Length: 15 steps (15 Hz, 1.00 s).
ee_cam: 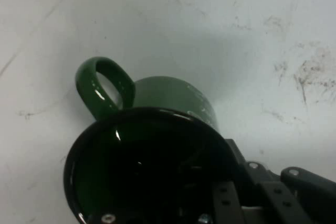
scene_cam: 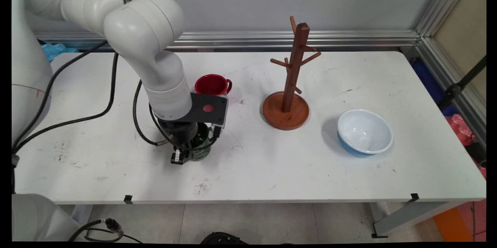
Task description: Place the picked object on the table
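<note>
A dark green mug (scene_cam: 201, 148) stands on the white table (scene_cam: 271, 170) left of centre, partly hidden under my hand. My gripper (scene_cam: 189, 151) is lowered right onto it, at the mug's rim. In the hand view the green mug (ee_cam: 173, 98) fills the lower middle. Its dark opening faces the camera and its handle (ee_cam: 102, 85) sticks out to the upper left. The black linkage of my gripper (ee_cam: 220, 203) rises at the mug's rim on the lower right. A red mug (scene_cam: 211, 84) stands just behind my hand, apart from it.
A wooden mug tree (scene_cam: 289, 85) on a round base stands at the table's middle. To its right, a bowl (scene_cam: 364, 131), blue outside and white inside, sits nearer the front. Black cables (scene_cam: 112, 96) hang from the arm at the left.
</note>
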Tool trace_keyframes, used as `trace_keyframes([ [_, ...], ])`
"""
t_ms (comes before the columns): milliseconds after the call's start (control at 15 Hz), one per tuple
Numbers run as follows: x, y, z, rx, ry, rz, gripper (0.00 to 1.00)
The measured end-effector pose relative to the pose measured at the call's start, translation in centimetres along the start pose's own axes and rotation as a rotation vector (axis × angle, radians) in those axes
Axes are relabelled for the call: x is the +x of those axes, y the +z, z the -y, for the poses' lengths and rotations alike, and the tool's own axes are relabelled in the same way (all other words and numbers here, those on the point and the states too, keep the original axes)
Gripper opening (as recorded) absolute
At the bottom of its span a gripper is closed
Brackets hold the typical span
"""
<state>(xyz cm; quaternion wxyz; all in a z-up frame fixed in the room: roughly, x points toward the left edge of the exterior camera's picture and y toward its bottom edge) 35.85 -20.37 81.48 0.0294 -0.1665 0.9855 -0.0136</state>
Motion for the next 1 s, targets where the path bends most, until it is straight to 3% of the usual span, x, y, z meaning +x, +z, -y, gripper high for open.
trace_keyframes([
  [333, 0.24, 0.31, -0.09, -0.006, -0.003, -0.007, 0.0],
  [400, 0.27, 0.35, -0.11, -0.007, -0.004, -0.009, 1.0],
  [1000, 0.62, 0.34, -0.13, -0.015, -0.014, -0.031, 1.0],
])
